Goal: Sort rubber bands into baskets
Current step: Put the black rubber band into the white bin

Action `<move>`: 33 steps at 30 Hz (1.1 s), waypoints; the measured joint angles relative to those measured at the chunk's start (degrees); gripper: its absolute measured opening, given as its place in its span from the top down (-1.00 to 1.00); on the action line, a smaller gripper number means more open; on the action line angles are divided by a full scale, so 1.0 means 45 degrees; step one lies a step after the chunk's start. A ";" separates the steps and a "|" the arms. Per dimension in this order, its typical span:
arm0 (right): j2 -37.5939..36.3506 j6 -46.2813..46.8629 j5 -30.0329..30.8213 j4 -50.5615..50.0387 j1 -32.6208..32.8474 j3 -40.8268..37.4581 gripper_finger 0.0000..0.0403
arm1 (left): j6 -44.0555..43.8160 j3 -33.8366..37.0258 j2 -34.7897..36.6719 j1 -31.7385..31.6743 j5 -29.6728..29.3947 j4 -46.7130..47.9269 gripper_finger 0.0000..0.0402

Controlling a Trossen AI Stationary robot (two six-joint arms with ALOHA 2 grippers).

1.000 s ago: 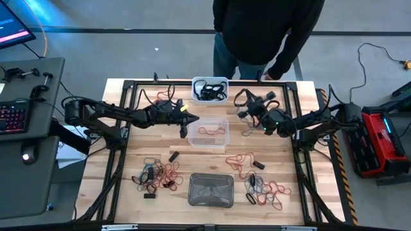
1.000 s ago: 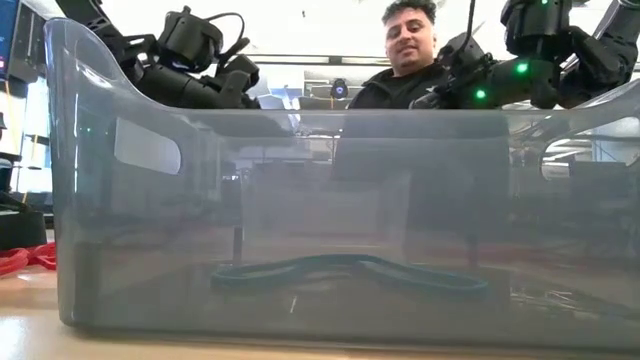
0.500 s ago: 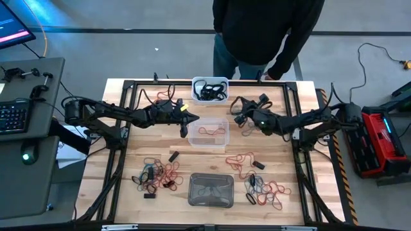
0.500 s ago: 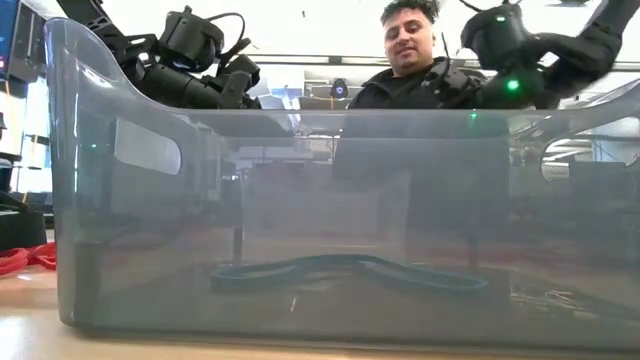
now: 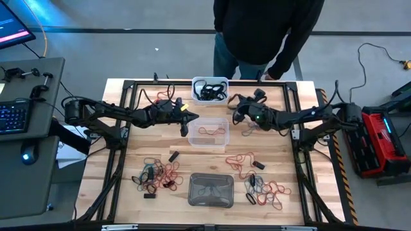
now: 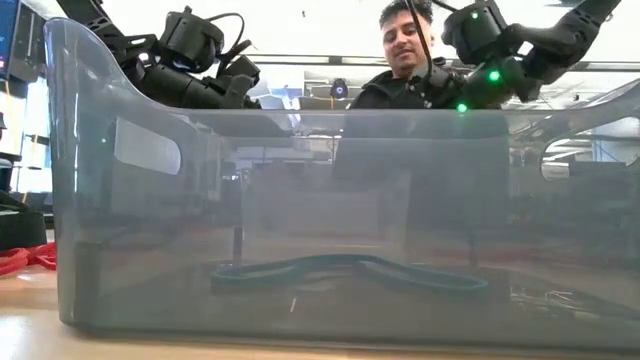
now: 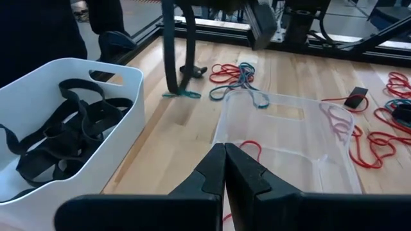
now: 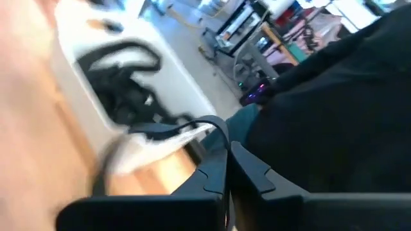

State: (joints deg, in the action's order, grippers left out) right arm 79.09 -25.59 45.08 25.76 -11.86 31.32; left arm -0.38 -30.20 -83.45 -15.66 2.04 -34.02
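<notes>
Right gripper [image 5: 236, 110], fingers clamped on a black rubber band [image 8: 192, 125], hung beside the opaque white basket [image 5: 210, 89]; left gripper [image 5: 187, 126], fingers together, hovered by the clear basket [image 5: 208, 134] on the wooden bench [image 5: 282, 160].

We see a wooden table [image 5: 138, 144] bearing three baskets: a white basket [image 5: 210, 89] at the far edge, a clear basket [image 5: 208, 134] mid-table, a grey basket [image 5: 210, 190] by the near edge. Loose rubber bands [image 5: 158, 176] lie toward both near corners.
</notes>
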 joint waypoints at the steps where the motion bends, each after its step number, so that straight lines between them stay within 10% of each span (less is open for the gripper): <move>1: 0.0005 -0.0084 -0.0010 -0.0007 0.0075 -0.0147 1.00 | 0.0004 0.0000 -0.0002 0.0000 -0.0055 0.0018 1.00; 16: 0.0002 -0.2746 0.0214 -0.0896 0.2687 -0.1509 1.00 | 0.0131 0.0000 0.0002 0.0005 -0.0947 0.0622 1.00; 33: 0.0001 0.5362 -0.2057 -0.5894 0.4315 -0.1473 0.75 | 0.0131 0.0000 0.0002 0.0005 -0.0947 0.0646 1.00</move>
State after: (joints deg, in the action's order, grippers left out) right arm 79.09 -1.46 35.82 -0.77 7.55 24.69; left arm 0.21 -30.20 -83.44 -15.64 -2.22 -31.11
